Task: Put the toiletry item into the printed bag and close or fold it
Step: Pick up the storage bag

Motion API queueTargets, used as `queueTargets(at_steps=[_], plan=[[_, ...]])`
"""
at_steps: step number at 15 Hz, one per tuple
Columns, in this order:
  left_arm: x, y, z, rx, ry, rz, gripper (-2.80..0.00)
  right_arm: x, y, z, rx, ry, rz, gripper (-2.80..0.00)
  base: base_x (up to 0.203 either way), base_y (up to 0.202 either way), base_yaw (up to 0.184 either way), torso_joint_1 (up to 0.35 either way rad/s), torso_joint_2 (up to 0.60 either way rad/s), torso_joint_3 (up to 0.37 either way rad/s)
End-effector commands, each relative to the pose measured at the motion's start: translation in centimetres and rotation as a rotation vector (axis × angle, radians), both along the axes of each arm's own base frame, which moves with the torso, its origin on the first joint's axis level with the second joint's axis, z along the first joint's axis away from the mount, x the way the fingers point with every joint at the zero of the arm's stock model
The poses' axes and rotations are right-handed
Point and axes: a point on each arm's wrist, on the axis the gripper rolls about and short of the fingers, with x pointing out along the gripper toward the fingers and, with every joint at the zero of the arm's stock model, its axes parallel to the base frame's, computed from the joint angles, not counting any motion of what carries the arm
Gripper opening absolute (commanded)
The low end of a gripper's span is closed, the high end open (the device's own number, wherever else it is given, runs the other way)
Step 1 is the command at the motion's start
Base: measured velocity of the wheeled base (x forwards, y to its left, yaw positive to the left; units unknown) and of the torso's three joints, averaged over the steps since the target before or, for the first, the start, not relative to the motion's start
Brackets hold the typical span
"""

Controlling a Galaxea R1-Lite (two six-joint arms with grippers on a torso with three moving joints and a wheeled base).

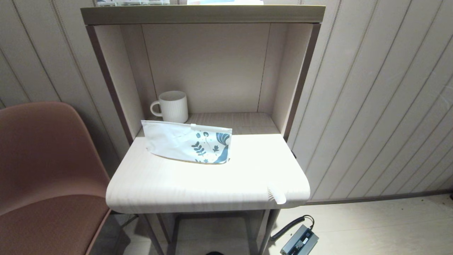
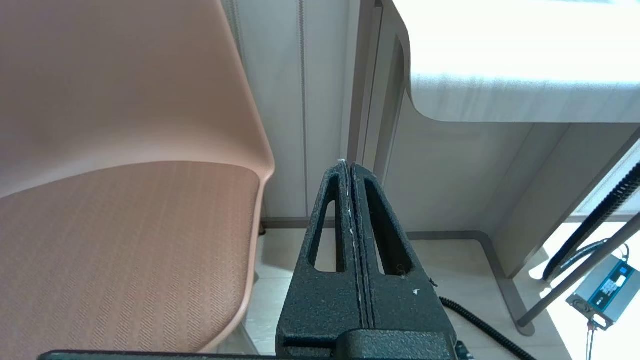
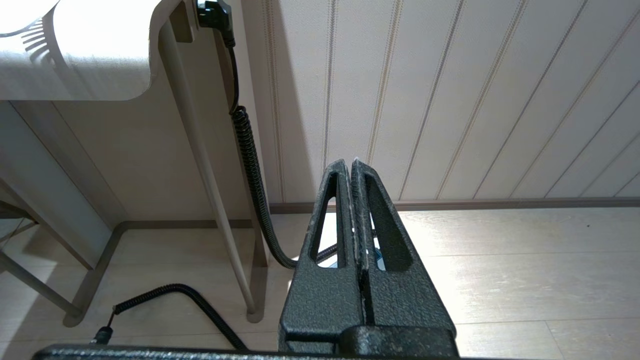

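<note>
Both grippers hang below table height with fingers pressed together and empty: the left gripper [image 2: 348,167] beside the chair [image 2: 125,200], the right gripper [image 3: 350,167] near the wall. On the table [image 1: 198,184], the printed bag [image 1: 187,142] lies before the mug [image 1: 172,106]; the comb [image 1: 275,194] overhangs the front right edge, well apart.

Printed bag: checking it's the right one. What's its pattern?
White with dark blue leaves and flowers; head view.

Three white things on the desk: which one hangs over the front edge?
The comb, at the front right corner, its end past the edge. The bag and mug sit farther back.
</note>
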Motion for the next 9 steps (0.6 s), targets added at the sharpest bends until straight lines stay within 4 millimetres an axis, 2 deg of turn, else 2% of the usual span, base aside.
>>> queueTargets(at_steps=[1, 5, 6, 9], plan=[[0.0, 0.0, 0.0, 0.000, 0.000, 0.000, -2.80, 0.0, 0.0, 0.0, -0.002, 0.000, 0.003, -2.80, 0.000, 0.000, 0.000, 0.000, 0.00, 0.000], [0.0, 0.0, 0.0, 0.000, 0.001, 0.000, -2.80, 0.0, 0.0, 0.1, -0.016, -0.001, 0.004, -2.80, 0.000, 0.000, 0.000, 0.000, 0.00, 0.000], [0.0, 0.0, 0.0, 0.000, 0.000, 0.000, -2.80, -0.3, 0.0, 1.0, -0.015, -0.031, 0.007, -2.80, 0.000, 0.000, 0.000, 0.000, 0.00, 0.000], [0.0, 0.0, 0.0, 0.002, 0.002, -0.001, -2.80, -3.5, 0.1, 7.0, -0.008, -0.157, 0.036, -2.80, 0.000, 0.000, 0.000, 0.000, 0.00, 0.000]])
